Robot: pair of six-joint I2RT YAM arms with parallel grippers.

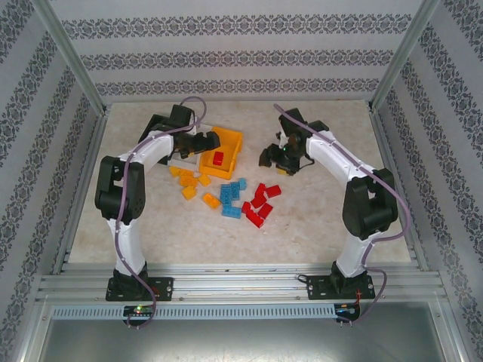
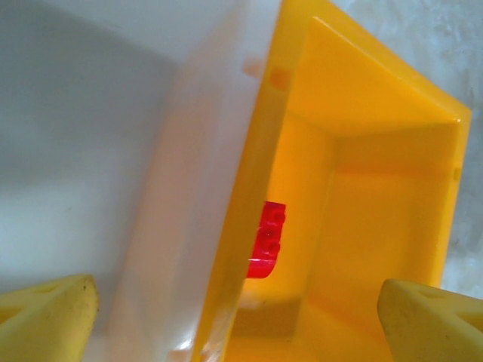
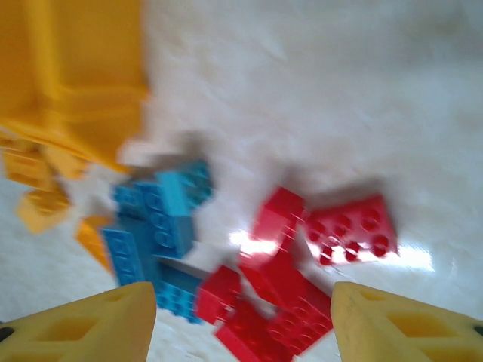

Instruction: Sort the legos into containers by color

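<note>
The legos lie in three clusters mid-table: yellow-orange bricks point(image 1: 189, 185), light blue bricks point(image 1: 232, 200) and red bricks point(image 1: 260, 204). One red brick point(image 1: 218, 158) point(image 2: 268, 240) rests inside the orange container point(image 1: 232, 143) point(image 2: 377, 173), which is joined to a white container point(image 1: 182, 161) point(image 2: 90, 151). My left gripper point(image 1: 205, 142) point(image 2: 238, 324) hangs open above the wall shared by these two containers, holding nothing. My right gripper point(image 1: 276, 162) point(image 3: 241, 324) hovers open behind the red pile point(image 3: 302, 264), empty, with the blue bricks point(image 3: 158, 219) to its left. That view is blurred.
Patterned walls and a metal frame point(image 1: 75, 151) enclose the beige tabletop point(image 1: 332, 226). Bare surface stretches in front of the brick piles and to the right of the right arm. An aluminium rail point(image 1: 241, 283) with both arm bases runs along the near edge.
</note>
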